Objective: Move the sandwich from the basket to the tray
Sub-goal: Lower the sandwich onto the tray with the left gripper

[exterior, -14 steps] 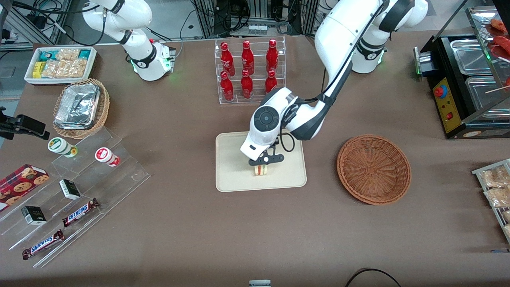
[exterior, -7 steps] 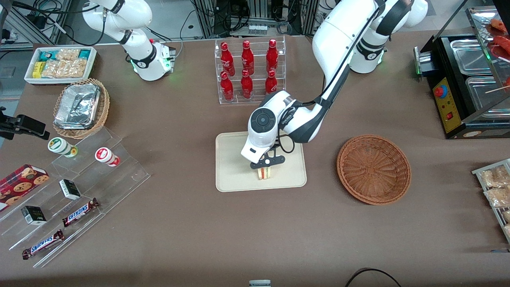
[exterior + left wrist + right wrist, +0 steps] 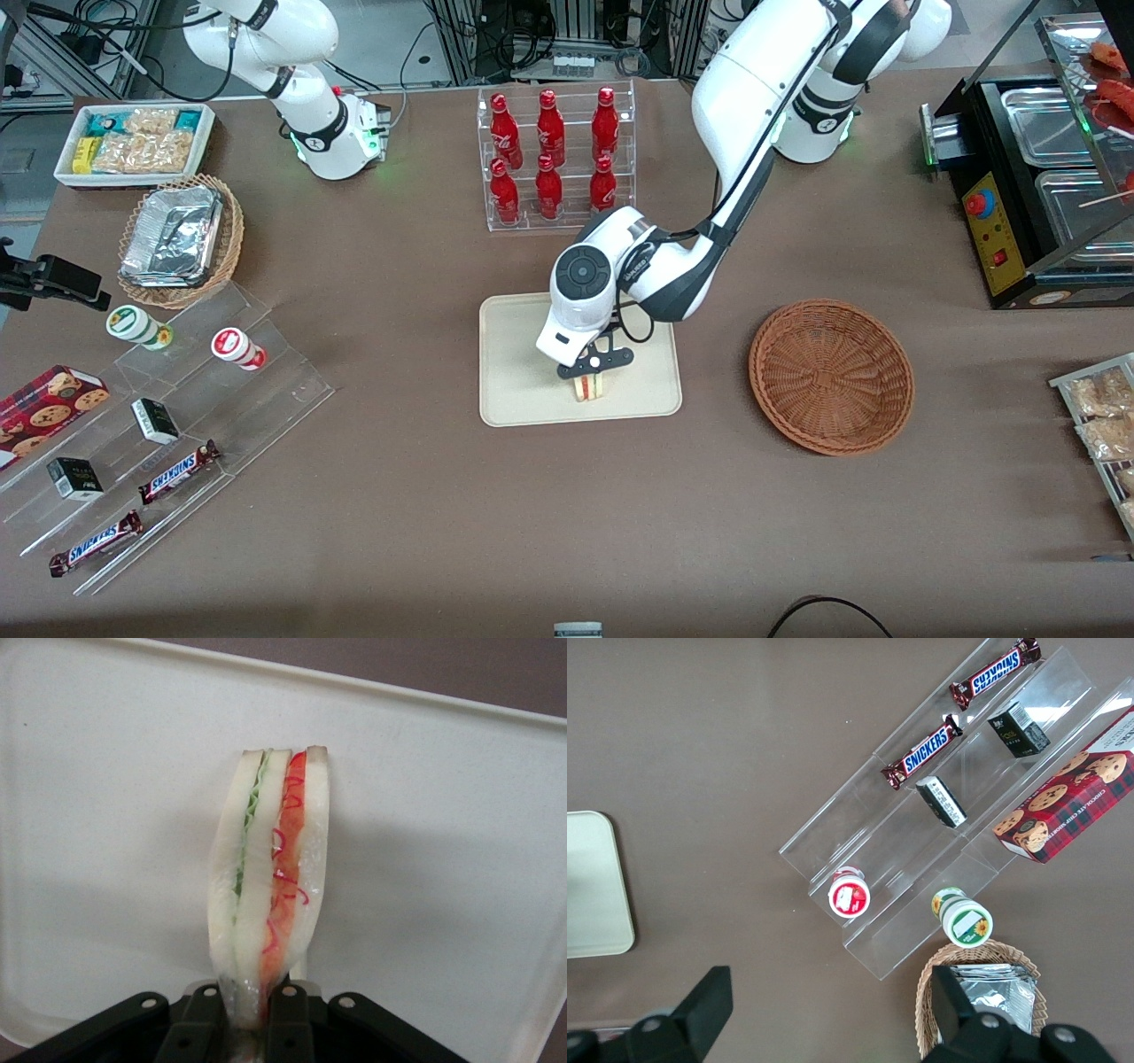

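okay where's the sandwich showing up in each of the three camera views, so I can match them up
Front view: the sandwich stands on edge on the tray, under the gripper.
Left wrist view: the sandwich fills the middle, filling edge toward the camera, pinched by the gripper over the tray.
Right wrist view: not in it; only a corner of the tray shows.
Shared landmark: the cream tray.

front view: high, looking down over the whole table
left wrist view: close above the tray, also seen from front
right wrist view: downward, catching tray corner
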`<act>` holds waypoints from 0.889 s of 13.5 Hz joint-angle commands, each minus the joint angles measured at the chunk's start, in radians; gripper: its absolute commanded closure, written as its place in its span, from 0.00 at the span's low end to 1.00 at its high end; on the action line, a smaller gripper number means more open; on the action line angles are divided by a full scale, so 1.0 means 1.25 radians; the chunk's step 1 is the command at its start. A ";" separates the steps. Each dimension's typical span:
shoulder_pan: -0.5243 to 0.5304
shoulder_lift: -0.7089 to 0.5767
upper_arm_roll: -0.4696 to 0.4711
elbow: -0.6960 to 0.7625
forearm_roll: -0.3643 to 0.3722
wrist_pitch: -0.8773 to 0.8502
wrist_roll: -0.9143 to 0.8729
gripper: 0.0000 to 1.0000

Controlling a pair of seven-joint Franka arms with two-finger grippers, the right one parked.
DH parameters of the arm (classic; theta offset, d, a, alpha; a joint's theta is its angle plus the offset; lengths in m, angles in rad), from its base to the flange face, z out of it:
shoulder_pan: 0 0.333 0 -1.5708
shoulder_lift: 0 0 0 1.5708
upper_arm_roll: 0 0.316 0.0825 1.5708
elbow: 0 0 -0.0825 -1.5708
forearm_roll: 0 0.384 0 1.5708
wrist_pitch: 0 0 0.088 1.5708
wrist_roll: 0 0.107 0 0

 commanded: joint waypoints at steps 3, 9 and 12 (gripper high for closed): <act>-0.016 0.011 0.007 0.030 0.015 -0.012 -0.024 0.00; -0.013 -0.033 0.007 0.056 0.012 -0.091 -0.029 0.00; -0.008 -0.059 0.006 0.095 0.001 -0.167 -0.029 0.00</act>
